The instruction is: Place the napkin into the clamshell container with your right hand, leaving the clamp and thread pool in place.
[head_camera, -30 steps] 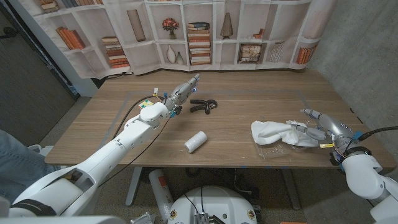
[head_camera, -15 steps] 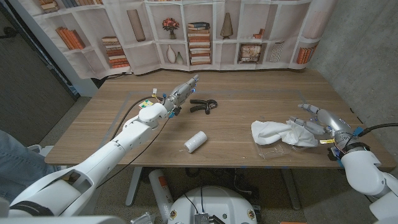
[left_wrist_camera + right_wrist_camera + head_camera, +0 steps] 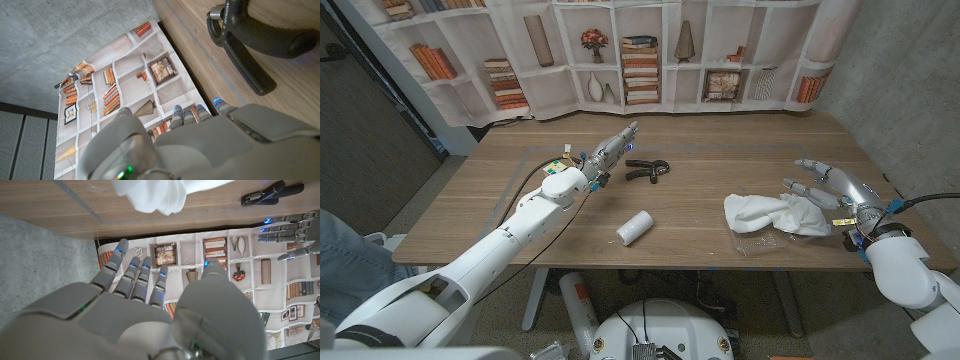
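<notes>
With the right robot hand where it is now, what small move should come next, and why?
Probably draw the right robot hand back toward its own side and let it rest. It is open and holds nothing, while the napkin already lies in the clear container. The clamp and spool sit apart, untouched.

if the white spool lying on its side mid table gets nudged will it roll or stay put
The white cylindrical thread spool lies on its side on the bare wooden table, so it would probably roll if pushed across its axis. It looks small and likely light, so a slight touch may shift it. Pushed end-on, it would more likely slide or pivot.
</notes>
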Controlling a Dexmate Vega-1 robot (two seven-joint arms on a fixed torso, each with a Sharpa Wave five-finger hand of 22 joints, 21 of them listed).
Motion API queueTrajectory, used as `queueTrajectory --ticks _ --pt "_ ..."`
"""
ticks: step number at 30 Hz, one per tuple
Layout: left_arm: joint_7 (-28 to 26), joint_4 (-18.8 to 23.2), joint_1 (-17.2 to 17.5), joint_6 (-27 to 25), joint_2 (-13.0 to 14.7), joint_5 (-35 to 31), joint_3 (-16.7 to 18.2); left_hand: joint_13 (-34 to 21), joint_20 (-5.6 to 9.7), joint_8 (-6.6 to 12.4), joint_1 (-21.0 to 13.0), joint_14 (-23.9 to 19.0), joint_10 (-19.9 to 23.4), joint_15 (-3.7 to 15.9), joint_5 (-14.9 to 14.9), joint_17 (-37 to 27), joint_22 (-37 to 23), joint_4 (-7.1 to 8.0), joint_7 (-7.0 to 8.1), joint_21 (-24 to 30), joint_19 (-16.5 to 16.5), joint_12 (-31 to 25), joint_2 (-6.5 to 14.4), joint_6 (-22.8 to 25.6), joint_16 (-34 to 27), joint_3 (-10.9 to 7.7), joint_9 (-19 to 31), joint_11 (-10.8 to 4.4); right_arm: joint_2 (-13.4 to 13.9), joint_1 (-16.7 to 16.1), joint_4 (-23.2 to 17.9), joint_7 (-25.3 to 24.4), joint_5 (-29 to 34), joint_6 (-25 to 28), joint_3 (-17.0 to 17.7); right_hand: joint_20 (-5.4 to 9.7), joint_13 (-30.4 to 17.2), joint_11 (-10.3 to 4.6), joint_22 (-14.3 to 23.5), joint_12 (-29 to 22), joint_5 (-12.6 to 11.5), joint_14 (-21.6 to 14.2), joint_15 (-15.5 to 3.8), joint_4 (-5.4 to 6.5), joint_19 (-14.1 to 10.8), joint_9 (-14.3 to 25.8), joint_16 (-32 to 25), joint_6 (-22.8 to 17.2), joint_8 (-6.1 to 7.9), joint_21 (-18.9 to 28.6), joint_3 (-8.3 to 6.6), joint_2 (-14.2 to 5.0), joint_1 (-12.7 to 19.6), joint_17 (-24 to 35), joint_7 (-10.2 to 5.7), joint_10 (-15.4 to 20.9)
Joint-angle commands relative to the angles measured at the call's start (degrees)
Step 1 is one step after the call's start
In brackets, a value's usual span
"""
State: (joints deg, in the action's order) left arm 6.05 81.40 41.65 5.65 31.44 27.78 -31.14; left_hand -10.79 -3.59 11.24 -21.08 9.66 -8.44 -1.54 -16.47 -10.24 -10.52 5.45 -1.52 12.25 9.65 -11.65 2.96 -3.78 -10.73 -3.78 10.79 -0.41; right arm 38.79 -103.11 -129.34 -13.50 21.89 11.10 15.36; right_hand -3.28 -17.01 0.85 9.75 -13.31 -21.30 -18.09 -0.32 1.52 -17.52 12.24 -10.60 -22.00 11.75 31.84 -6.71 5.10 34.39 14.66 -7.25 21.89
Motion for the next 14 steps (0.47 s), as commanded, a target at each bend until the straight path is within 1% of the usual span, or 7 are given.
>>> queueTrajectory --ticks 1,2,4,5,7,13,14 --pt "0.2 0.2 0.5 0.9 0.5 0.1 0.4 -0.1 -0.28 0.21 -0.3 2.9 -0.3 -0.33 0.1 -0.3 -0.3 0.04 0.17 -0.2 7.9 -0.1 0.5 0.1 0.0 0.4 0.1 -0.24 -0.6 1.9 0.7 -0.2 0.0 -2.6 -0.5 0.09 0.1 0.22 0.3 -0.1 -0.3 0.4 0.15 0.48 0.2 0.1 -0.1 0.5 -0.13 -0.3 -0.04 -0.18 -0.8 -0.1 0.39 -0.4" --pt "0.3 0.2 0.5 0.9 0.5 0.2 0.5 -0.1 -0.21 0.22 -0.3 2.9 -0.3 -0.3 0.1 -0.3 -0.3 0.04 0.18 -0.2 7.9 -0.2 0.5 0.1 0.0 0.41 0.1 -0.22 -0.6 2.1 0.7 -0.2 0.0 -2.7 -0.6 0.1 0.2 -0.09 0.3 -0.1 -0.4 0.3 0.02 0.55 0.2 0.1 -0.2 0.5 -0.14 -0.4 0.0 -0.28 -0.9 -0.2 0.36 -0.4" --pt "0.3 0.1 0.6 1.1 0.5 0.2 0.5 -0.1 -0.2 0.22 -0.3 2.9 -0.2 -0.3 0.1 -0.3 -0.3 0.04 0.2 -0.2 7.9 -0.2 0.6 0.1 0.0 0.43 0.1 -0.15 -0.4 2.6 0.9 0.0 0.0 -2.7 -0.9 0.19 0.2 -0.03 0.3 0.0 -0.4 0.3 0.04 0.59 0.2 0.1 -0.2 0.5 -0.13 -0.5 0.03 -0.33 -0.9 -0.3 0.41 -0.5" --pt "0.3 0.1 0.6 1.1 0.5 0.2 0.5 -0.1 -0.24 0.21 -0.3 2.9 -0.2 -0.29 0.1 -0.3 -0.3 0.04 0.22 -0.2 7.9 -0.2 0.6 0.1 0.0 0.43 0.1 -0.14 -0.4 2.6 0.9 0.0 0.0 -2.8 -0.9 0.19 0.3 0.25 0.3 -0.1 -0.4 0.2 0.1 0.62 0.2 0.1 -0.3 0.5 -0.13 -0.6 0.05 -0.35 -1.0 -0.4 0.39 -0.4" --pt "0.5 -0.1 0.5 1.1 0.6 0.2 0.5 -0.1 -0.21 0.22 -0.3 2.9 -0.3 -0.31 0.1 -0.3 -0.3 0.03 0.19 -0.2 7.9 -0.2 0.6 0.1 0.0 0.45 0.1 -0.1 -0.2 3.3 1.1 0.1 0.0 -2.8 -1.3 0.22 0.3 0.03 0.3 -0.1 -0.4 0.3 0.12 0.65 0.1 0.0 -0.3 0.5 -0.13 -0.7 0.08 -0.4 -1.0 -0.5 0.4 -0.4" --pt "0.9 -0.7 0.3 1.2 0.5 0.4 0.6 -0.1 -0.17 0.25 -0.4 2.9 -0.2 -0.34 0.1 -0.3 -0.3 0.03 0.13 -0.2 7.9 -0.2 0.6 0.2 0.0 0.5 0.1 -0.19 0.2 4.6 1.4 0.3 0.1 -2.1 -2.4 0.23 0.4 0.22 0.4 -0.1 -0.4 0.2 0.15 0.68 0.1 0.0 -0.3 0.5 -0.15 -0.8 0.11 -0.46 -1.1 -0.6 0.44 -0.4" --pt "1.0 -0.9 0.2 1.3 0.6 0.4 0.5 -0.1 -0.19 0.26 -0.4 2.9 -0.2 -0.38 0.1 -0.3 -0.3 0.03 0.14 -0.2 7.9 -0.2 0.6 0.2 0.0 0.51 0.1 -0.24 0.2 4.7 1.4 0.3 0.0 -2.0 -2.5 0.21 0.6 -0.44 0.4 0.0 -0.5 0.3 0.09 0.71 0.1 -0.1 -0.4 0.5 -0.14 -1.0 0.16 -0.55 -1.2 -0.9 0.44 -0.6"
